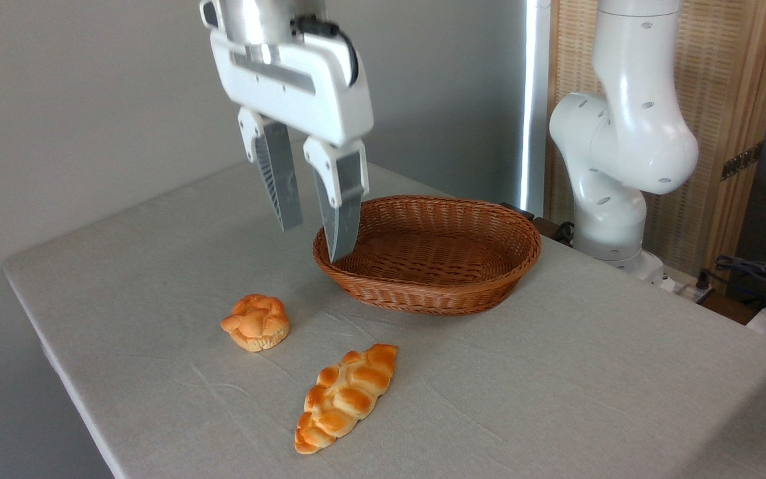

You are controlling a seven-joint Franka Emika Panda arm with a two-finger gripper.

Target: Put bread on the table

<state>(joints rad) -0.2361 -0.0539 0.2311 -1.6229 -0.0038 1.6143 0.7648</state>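
The bread (pixel 345 397), a long braided golden-orange loaf, lies flat on the table (pixel 556 372) near its front edge. It rests on the grey-beige cloth, apart from everything else. My gripper (pixel 315 243) hangs well above and behind the loaf, in front of the basket's left end. It is open, with nothing between its two ribbed grey fingers (pixel 279 176).
A brown oval wicker basket (pixel 428 253) stands behind the loaf, with nothing visible inside it. A small round knotted bun (pixel 256 322) sits on the cloth left of the loaf. The arm's white base (pixel 616 193) rises at the back right, cables beyond it.
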